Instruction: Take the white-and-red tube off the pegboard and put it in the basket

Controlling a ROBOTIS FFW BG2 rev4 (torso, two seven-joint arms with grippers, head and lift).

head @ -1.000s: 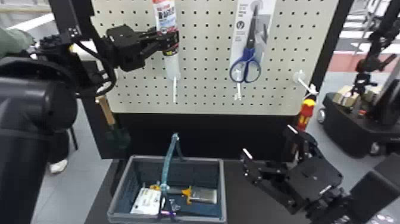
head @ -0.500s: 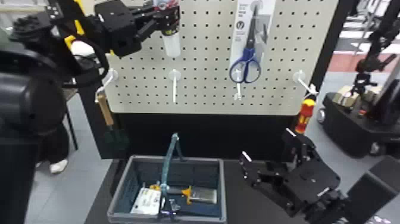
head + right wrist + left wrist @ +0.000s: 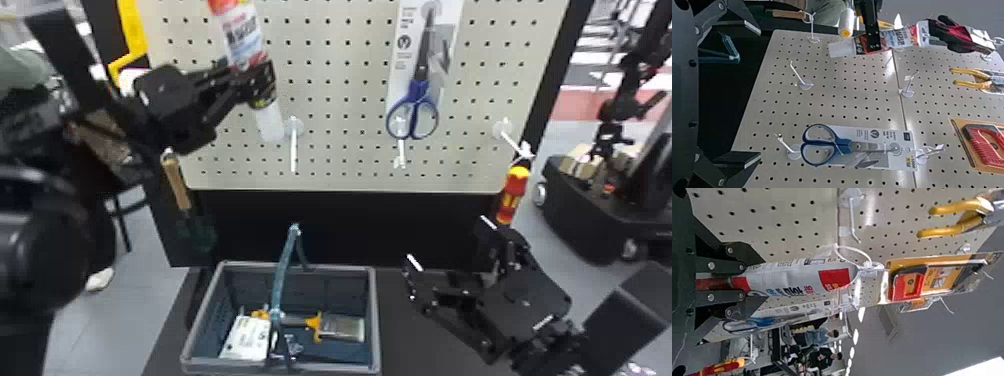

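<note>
Pegboard is standing at the back, basket is sitting below it. Right gripper is hovering to the basket's right, fingers spread wide. Left gripper is holding the tube — fingers pinched around its lower part, tube leaning in front of the pegboard, above the basket. Scissors are hanging right of the tube; paintbrush is lying in the basket — white packet too.

One each of tube, basket, scissors, pliers, trowel, paintbrush and, apparently, screwdriver.
</note>
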